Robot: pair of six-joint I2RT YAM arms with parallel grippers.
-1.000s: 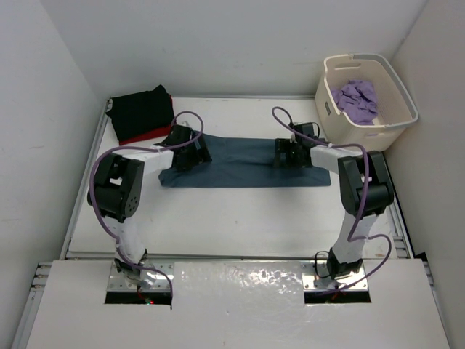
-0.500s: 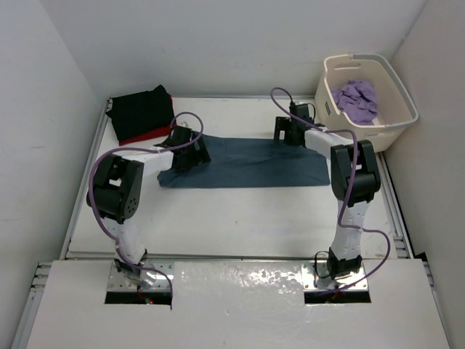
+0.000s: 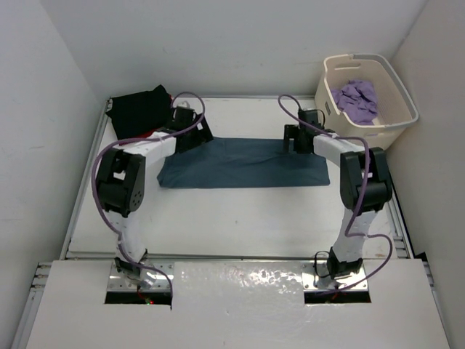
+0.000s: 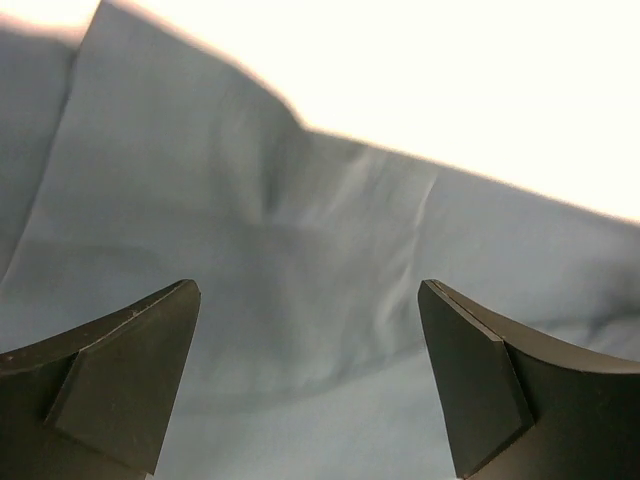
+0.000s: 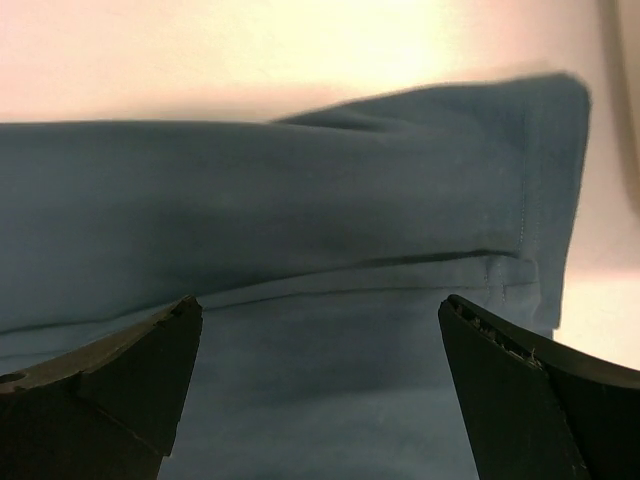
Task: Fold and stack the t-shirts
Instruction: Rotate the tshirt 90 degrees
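Slate blue-grey t-shirt [image 3: 243,163] lies flat at mid-table as a long folded band running left to right, its cloth smooth with faint creases and a stitched hem at the right end. The left gripper [image 3: 190,132] stands over the band's far left corner and the right gripper [image 3: 299,138] over its far right edge. Both have their jaws spread wide and grasp nothing. The black t-shirt [image 3: 138,109] sits folded at the far left corner of the table [image 3: 218,211], with a sliver of the red t-shirt [image 3: 149,134] beneath it. The lavender t-shirt [image 3: 356,98] lies crumpled in the cream tub [image 3: 403,109].
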